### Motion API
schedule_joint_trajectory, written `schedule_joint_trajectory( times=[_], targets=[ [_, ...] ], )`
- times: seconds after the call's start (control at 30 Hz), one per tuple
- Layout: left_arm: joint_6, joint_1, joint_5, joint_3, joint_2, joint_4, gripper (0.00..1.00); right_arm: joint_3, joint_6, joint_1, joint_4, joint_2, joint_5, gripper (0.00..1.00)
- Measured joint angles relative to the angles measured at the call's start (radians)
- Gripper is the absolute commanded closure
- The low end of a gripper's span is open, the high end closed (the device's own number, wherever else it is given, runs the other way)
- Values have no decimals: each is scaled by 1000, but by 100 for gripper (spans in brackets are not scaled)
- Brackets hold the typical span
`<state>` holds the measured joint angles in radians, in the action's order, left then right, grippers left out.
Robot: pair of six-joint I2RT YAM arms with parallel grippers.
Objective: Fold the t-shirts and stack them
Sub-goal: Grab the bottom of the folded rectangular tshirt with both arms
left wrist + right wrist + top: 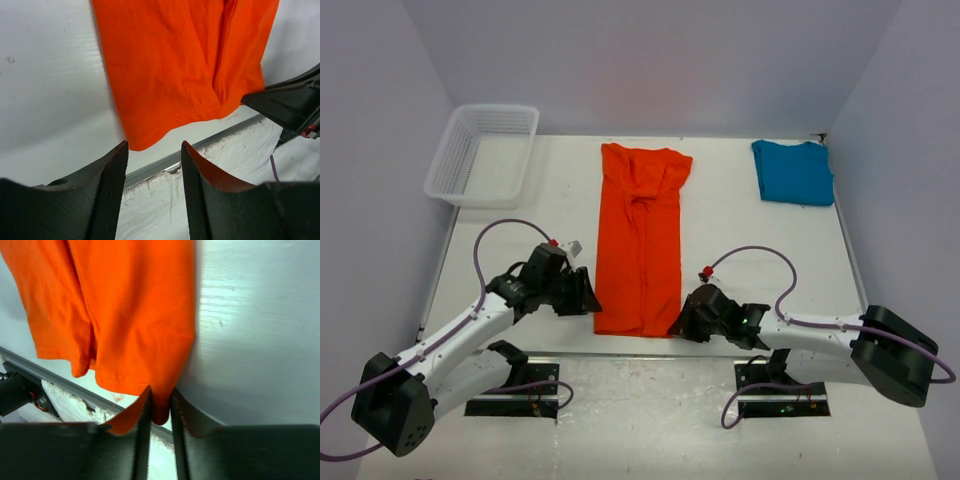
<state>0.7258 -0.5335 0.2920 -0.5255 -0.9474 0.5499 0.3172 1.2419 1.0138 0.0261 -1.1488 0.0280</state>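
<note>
Overhead, the orange t-shirt (638, 240) is seen folded into a long narrow strip on the table (560, 200), its long axis running near to far, the collar end far and the hem at the near edge. The teal t-shirt (793, 172) lies folded at the far right corner, well apart, and a white basket (450, 175) stands at the far left. Both arms are stretched low and inward from their bases. The left gripper (588, 293) is set at the hem's near-left corner, and the right gripper (680, 322) at its near-right corner.

In the left wrist view, the left gripper (154, 150) is held with its jaws apart. The hem corner of the orange t-shirt (180, 65) lies just ahead of the gap (not between the fingers).

In the right wrist view, the right gripper (160, 397) is drawn narrow. The near-right hem corner of the orange t-shirt (130, 310) is pinched between its fingers, over the table's near edge.
</note>
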Motion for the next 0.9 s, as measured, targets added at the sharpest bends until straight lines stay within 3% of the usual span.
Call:
schedule_joint_trajectory(
  times=[0.07,0.1,0.9],
  targets=[
    [0,0,0,0,2,6,51,-7,8,0,7,0,7,99],
    [0,0,0,0,3,8,51,-8,10,0,9,0,8,100],
    [45,-29,29,87,-30,-20,47,-9,11,0,-14,-14,4,100]
  ],
)
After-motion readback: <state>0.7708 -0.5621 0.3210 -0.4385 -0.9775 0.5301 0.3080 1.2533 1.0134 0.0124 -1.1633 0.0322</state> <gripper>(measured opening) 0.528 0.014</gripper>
